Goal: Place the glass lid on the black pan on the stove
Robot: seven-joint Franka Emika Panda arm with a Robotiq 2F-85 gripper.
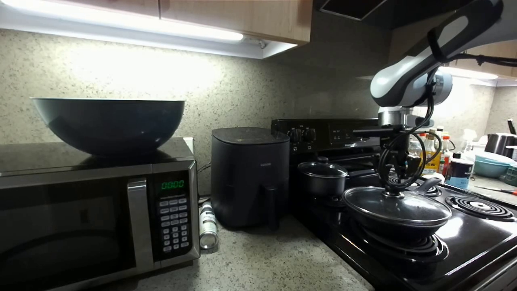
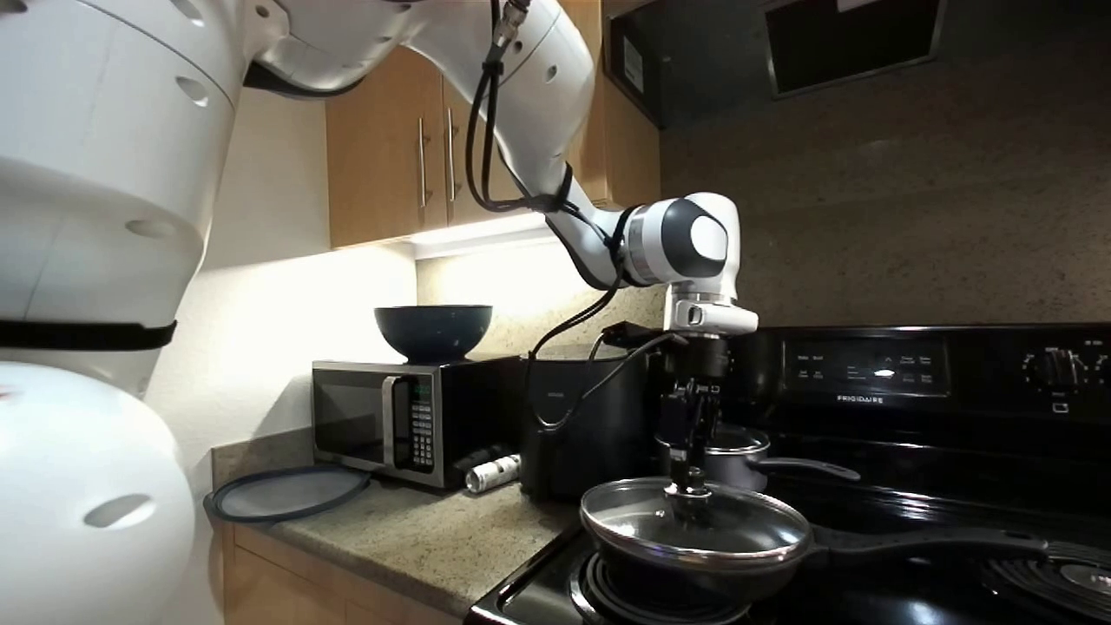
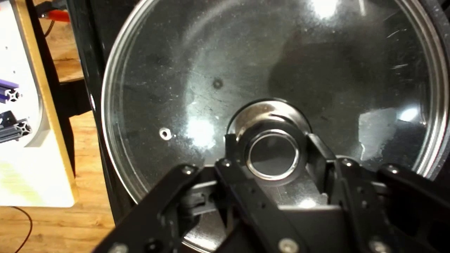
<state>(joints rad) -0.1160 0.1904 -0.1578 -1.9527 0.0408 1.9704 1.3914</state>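
The glass lid (image 1: 424, 208) lies across the top of the black pan (image 1: 398, 232), its metal rim meeting the pan's rim in both exterior views. That pan stands on a front coil burner of the stove (image 2: 894, 456), with its long handle (image 2: 933, 542) pointing toward the neighbouring burner. From straight above, my gripper (image 3: 272, 151) has its fingers (image 3: 231, 146) on either side of the lid's dark-topped knob (image 3: 272, 154) and is shut on it. Through the clear glass (image 3: 246, 70) the pan's inside shows. Its body is mostly hidden beneath the lid in the wrist view.
A small lidded pot (image 1: 323, 182) stands close behind the pan. Beside the stove are a black air fryer (image 1: 250, 173) and a microwave (image 1: 97, 218) carrying a large dark bowl (image 1: 109, 125). Bottles (image 1: 434, 153) line the counter past the stove. Cables hang loose around the wrist.
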